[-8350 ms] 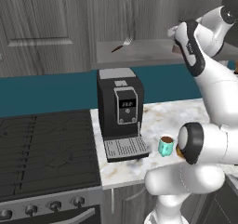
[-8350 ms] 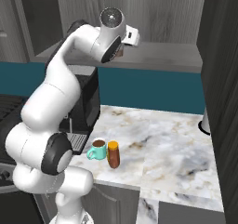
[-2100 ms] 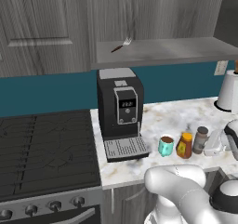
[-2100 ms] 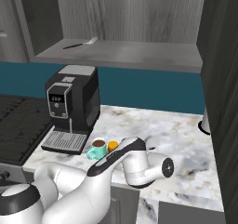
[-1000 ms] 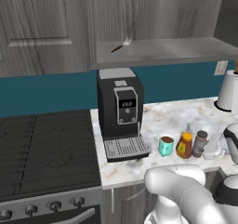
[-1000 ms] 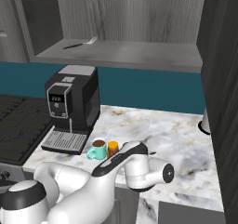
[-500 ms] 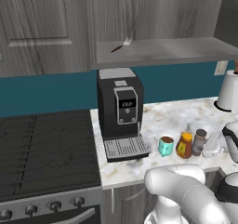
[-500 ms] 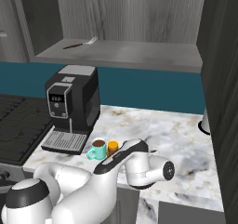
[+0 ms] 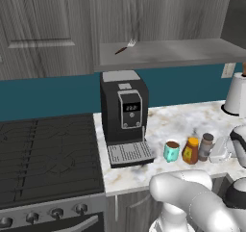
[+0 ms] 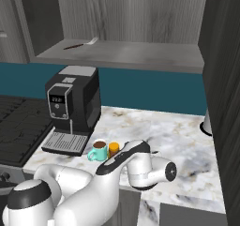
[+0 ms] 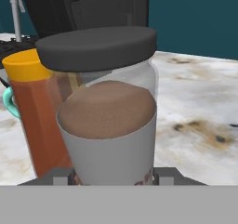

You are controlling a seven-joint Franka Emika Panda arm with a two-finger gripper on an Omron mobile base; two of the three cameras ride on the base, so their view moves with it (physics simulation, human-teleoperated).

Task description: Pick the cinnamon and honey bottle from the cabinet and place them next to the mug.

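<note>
At the lower right of the left base view, three small things are lined up on the marble counter [image 9: 182,122]: the teal mug [image 9: 171,151] with dark liquid, the honey bottle [image 9: 190,150] just to its right, and the cinnamon [image 9: 205,147] just right of that, all upright and close together. The white gripper [image 9: 222,151] is seen directly right of the cinnamon, low over the counter. In the hand view the cinnamon [image 11: 108,111] is shown large at the centre, with its dark grey cap, brown powder and pale label; it is flanked at its base by the two finger tips [image 11: 59,176], so the jaws are closed on the jar. The honey bottle [image 11: 35,111] stands at the left of that frame, touching or nearly touching the jar, with a sliver of the mug's [image 11: 9,104] teal handle seen at the far left edge.

In the right base view the mug [image 10: 98,150] and the honey bottle [image 10: 114,149] are seen at the lower centre, partly covered by the arm. The black coffee machine [image 9: 123,115] stands left of the mug. The cabinet [image 9: 53,29] fills the upper part of the frame; in its open niche a fork [image 9: 124,46] is lying on the shelf.
</note>
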